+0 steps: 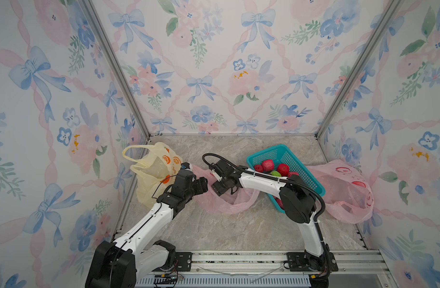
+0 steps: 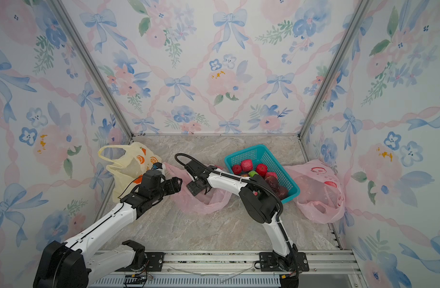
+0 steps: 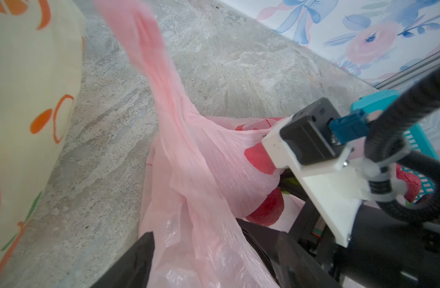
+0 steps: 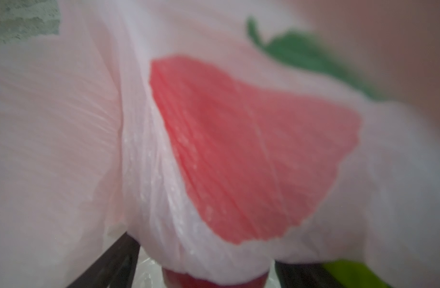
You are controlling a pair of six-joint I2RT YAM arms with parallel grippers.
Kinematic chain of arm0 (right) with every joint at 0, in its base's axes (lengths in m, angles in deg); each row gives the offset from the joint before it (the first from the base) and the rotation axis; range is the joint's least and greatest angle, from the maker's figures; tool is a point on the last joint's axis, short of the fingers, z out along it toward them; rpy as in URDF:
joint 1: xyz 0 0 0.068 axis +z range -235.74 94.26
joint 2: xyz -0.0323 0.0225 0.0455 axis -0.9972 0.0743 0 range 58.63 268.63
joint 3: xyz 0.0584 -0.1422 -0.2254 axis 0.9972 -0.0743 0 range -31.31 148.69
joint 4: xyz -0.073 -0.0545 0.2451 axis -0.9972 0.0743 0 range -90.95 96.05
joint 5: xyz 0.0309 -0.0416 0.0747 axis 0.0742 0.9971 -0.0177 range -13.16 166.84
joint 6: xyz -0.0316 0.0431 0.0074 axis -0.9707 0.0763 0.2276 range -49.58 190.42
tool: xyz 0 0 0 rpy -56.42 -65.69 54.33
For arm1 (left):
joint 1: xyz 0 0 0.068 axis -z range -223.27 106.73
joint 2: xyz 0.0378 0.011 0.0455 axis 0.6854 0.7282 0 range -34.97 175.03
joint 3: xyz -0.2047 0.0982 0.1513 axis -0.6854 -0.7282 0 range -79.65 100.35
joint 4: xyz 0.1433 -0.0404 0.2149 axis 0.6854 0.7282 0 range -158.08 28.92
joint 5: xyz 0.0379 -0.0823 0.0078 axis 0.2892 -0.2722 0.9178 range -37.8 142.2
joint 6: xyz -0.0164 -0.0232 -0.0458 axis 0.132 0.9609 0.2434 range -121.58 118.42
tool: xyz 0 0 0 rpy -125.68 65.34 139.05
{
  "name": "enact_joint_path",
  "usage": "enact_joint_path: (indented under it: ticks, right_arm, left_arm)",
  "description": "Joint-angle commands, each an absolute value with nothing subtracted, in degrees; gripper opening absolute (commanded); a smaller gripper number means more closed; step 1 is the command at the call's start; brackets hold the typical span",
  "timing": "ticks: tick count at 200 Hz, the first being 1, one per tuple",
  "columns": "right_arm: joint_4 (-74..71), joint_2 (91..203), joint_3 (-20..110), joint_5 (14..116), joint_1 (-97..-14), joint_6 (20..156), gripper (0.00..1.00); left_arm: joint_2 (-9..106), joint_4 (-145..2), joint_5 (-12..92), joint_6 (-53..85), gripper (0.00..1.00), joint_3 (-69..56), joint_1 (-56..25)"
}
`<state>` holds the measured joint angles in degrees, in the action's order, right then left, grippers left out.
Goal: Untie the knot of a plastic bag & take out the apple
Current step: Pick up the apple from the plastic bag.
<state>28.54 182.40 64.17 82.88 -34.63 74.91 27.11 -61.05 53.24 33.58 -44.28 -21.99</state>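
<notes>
A pink plastic bag point(image 1: 229, 207) point(image 2: 209, 204) lies crumpled mid-table between both arms. My left gripper point(image 1: 205, 185) point(image 3: 201, 269) stands open, with loose pink film point(image 3: 201, 162) running between its wide-apart fingers; one strip of the bag rises past it. My right gripper point(image 1: 226, 192) point(image 4: 206, 274) points down into the bag, jaws wide, and the film point(image 4: 64, 124) drapes over a red apple point(image 4: 214, 280) between them. The left wrist view shows that apple point(image 3: 266, 209) under the film beside the right gripper. In both top views the apple is hidden. I can make out no knot.
A teal basket point(image 1: 288, 154) holding red and green fruit stands at the back right, partly under the right arm. A yellow bag point(image 1: 151, 169) with orange prints leans at the left wall. Another pink bag point(image 1: 346, 192) lies against the right wall.
</notes>
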Motion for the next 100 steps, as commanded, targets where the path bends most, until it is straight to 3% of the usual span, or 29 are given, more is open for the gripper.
enact_joint_path:
  ticks: [1, 39, 58, 68, 82, 100]
  right_arm:
    - [30.5, 184.0, 66.1, 83.7, -33.9, 74.2, 0.82]
    - [31.0, 183.8, 65.8, 84.0, -34.1, 74.3, 0.71]
    - [30.8, 182.5, 64.8, 84.0, -34.1, 74.5, 0.7]
    - [30.7, 181.7, 64.2, 83.7, -34.1, 74.5, 0.73]
    - [30.9, 181.0, 63.6, 83.1, -34.3, 74.8, 0.84]
    - [30.1, 179.8, 61.9, 82.5, -34.8, 75.3, 0.88]
  left_arm:
    - [26.7, -60.8, 53.1, 33.3, 0.79, -43.9, -22.6]
    - [26.3, -60.9, 53.0, 33.3, 0.8, -44.1, -22.9]
    - [26.1, -60.9, 53.0, 33.2, 0.8, -44.3, -23.0]
    - [26.2, -61.0, 53.0, 33.2, 0.79, -44.4, -23.0]
    - [26.2, -61.1, 52.9, 33.3, 0.79, -44.5, -23.1]
    - [26.2, -61.1, 52.7, 33.3, 0.79, -44.5, -23.0]
